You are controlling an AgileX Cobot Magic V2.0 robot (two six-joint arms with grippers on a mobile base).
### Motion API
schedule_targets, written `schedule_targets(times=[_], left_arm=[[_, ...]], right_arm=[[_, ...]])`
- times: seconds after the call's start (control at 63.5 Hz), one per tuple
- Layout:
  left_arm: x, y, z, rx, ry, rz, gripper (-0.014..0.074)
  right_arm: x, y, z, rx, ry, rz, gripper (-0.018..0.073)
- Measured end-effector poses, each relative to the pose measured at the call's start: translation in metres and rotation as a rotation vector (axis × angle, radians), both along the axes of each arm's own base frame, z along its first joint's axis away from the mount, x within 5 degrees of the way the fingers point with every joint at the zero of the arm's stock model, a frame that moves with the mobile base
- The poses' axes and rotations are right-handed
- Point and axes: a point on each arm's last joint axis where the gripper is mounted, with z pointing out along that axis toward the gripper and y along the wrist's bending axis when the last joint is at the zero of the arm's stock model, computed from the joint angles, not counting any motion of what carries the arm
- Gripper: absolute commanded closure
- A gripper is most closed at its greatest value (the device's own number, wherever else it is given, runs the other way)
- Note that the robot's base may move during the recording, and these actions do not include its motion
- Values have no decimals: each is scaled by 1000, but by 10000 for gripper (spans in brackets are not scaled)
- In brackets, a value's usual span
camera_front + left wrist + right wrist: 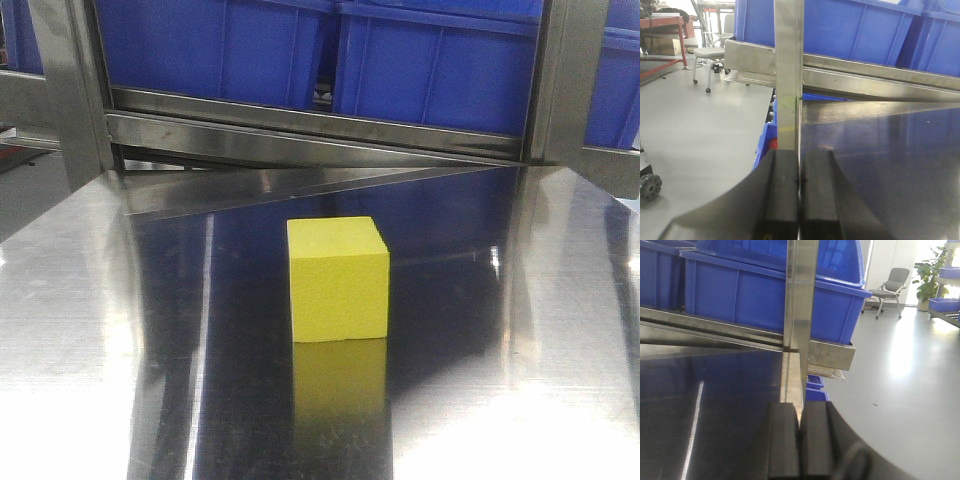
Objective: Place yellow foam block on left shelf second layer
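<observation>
Warehouse-like workshop: steel shelving (pixel 320 130), blue storage bins (pixel 440 70), grey floor (pixel 700 130), office chair (pixel 892 287)

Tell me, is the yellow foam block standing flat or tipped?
Flat. The yellow foam block rests with its whole bottom face on the steel surface, top face level, reflection joining directly beneath.

I see a bright yellow matte foam cube (pixel 338 278), its yellow reflection tinting the silvery reflective steel shelf top (pixel 80 330), and deep blue plastic bins (pixel 440 70).
</observation>
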Motion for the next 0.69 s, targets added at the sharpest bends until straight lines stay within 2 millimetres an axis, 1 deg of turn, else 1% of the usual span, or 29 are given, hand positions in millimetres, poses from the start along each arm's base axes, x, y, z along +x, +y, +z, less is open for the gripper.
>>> schedule_targets(times=[0.567,0.693], left_arm=[[0,0,0,0,0,0,460],[0,0,0,0,0,0,460]], right_arm=[[0,0,0,0,-1,0,501],[0,0,3,-1,-29,1,501]])
